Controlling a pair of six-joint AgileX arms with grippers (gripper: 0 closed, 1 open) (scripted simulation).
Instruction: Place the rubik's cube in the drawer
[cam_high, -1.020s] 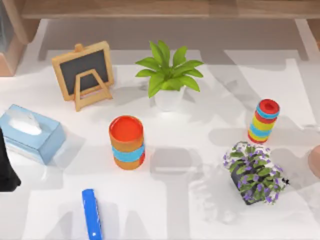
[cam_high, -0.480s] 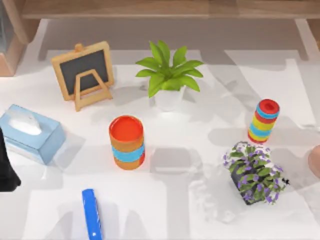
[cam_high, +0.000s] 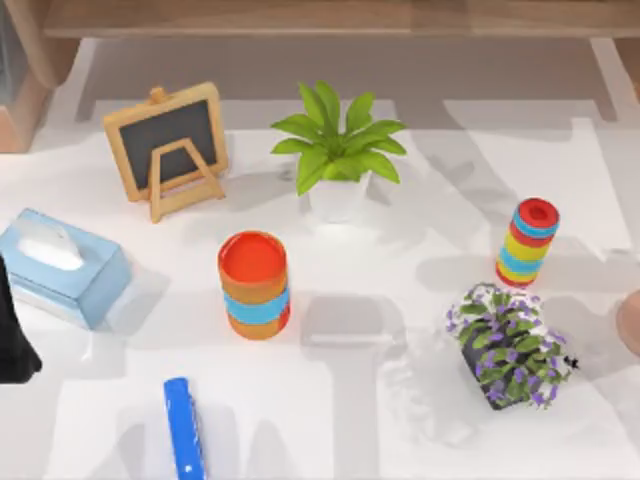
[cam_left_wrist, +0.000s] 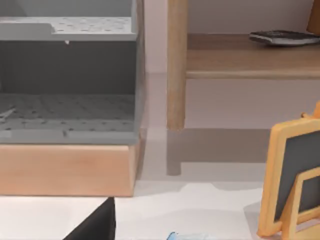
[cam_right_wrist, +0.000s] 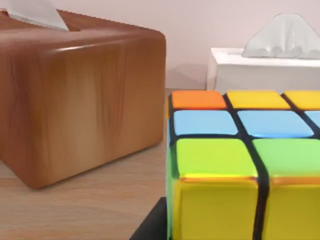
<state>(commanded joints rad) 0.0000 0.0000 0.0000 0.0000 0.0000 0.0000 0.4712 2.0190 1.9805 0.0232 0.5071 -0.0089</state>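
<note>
The rubik's cube (cam_right_wrist: 240, 165) looms very close in the right wrist view, showing orange, yellow, blue and green tiles. It stands over a wooden surface, with a dark edge of my right gripper (cam_right_wrist: 150, 227) against its lower corner. The drawer unit (cam_left_wrist: 67, 117), grey perforated shelves over a light wooden base, faces the left wrist view. A dark part of my left gripper (cam_left_wrist: 95, 225) shows below it. My left arm (cam_high: 12, 335) sits at the table's left edge in the top view.
A wooden tissue box (cam_right_wrist: 75, 90) and a white one (cam_right_wrist: 260, 67) stand by the cube. On the table are a chalkboard (cam_high: 165, 145), green plant (cam_high: 338, 155), orange-blue cylinder (cam_high: 255, 285), ring stack (cam_high: 527, 243), purple flower pot (cam_high: 510, 345), blue tissue box (cam_high: 62, 265) and blue bar (cam_high: 182, 428).
</note>
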